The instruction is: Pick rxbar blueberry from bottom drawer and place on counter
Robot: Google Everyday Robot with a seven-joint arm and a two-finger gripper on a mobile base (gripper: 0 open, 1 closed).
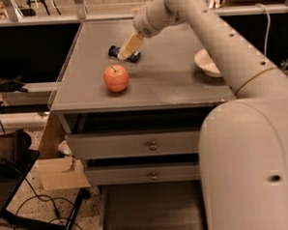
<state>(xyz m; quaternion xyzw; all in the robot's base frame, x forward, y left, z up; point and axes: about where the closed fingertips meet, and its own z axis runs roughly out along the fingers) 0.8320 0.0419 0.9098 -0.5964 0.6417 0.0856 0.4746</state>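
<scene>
The rxbar blueberry (116,52), a small dark blue bar, lies on the counter (171,81) at its back left. My gripper (129,46) is right over the bar and clear of its top, covering the bar's middle. The arm reaches in from the right across the counter. The bottom drawer (153,208) is pulled out below, and its grey floor shows nothing on it.
A red apple (116,77) stands on the counter just in front of the bar. A white bowl (207,63) sits at the counter's right, partly behind my arm. Two knobbed drawers (153,145) are slightly open. A cardboard box (60,172) and cables lie on the floor at left.
</scene>
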